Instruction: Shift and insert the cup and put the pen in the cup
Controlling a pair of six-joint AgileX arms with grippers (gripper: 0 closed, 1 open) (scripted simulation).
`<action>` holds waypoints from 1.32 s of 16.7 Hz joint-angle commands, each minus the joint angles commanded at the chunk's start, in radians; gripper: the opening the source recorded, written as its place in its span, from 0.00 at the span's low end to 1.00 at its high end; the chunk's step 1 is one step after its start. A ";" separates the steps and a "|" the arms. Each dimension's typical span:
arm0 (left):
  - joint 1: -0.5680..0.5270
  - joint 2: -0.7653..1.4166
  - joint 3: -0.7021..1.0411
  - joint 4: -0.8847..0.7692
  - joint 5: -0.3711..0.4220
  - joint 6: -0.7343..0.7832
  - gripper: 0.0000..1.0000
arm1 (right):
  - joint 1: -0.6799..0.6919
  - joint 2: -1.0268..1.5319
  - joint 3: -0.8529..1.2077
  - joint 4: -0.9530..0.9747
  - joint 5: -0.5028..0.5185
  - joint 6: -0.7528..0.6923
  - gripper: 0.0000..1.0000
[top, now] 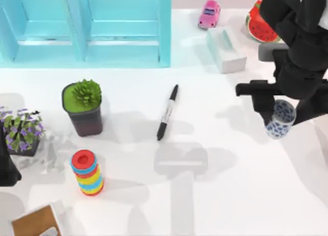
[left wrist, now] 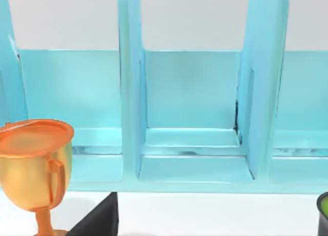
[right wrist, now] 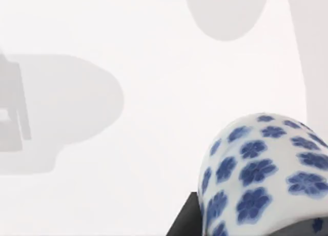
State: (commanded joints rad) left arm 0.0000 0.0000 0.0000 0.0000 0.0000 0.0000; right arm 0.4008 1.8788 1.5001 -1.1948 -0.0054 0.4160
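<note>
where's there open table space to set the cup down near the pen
Bare table lies between the pen and the cup in the right gripper, and along the front right of the ring stack. Crowded: left edge by the plant pots.

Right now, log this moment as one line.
right tool: shut on cup, at table's right | pen: lying mid-table, untouched | left arm: parked at left edge
</note>
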 joint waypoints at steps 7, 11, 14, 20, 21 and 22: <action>0.000 0.000 0.000 0.000 0.000 0.000 1.00 | 0.026 0.007 -0.020 0.029 -0.003 0.031 0.00; 0.000 0.000 0.000 0.000 0.000 0.000 1.00 | 0.029 0.030 -0.090 0.125 -0.002 0.033 0.00; 0.000 0.000 0.000 0.000 0.000 0.000 1.00 | 0.033 0.050 -0.141 0.193 0.000 0.033 0.00; 0.000 0.000 0.000 0.000 0.000 0.000 1.00 | 0.033 0.051 -0.143 0.196 0.000 0.033 0.15; 0.000 0.000 0.000 0.000 0.000 0.000 1.00 | 0.033 0.051 -0.143 0.196 0.000 0.033 0.23; 0.000 0.000 0.000 0.000 0.000 0.000 1.00 | 0.033 0.051 -0.143 0.196 0.000 0.033 0.30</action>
State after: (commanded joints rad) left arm 0.0000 0.0000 0.0000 0.0000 0.0000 0.0000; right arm 0.4338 1.9296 1.3572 -0.9989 -0.0057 0.4494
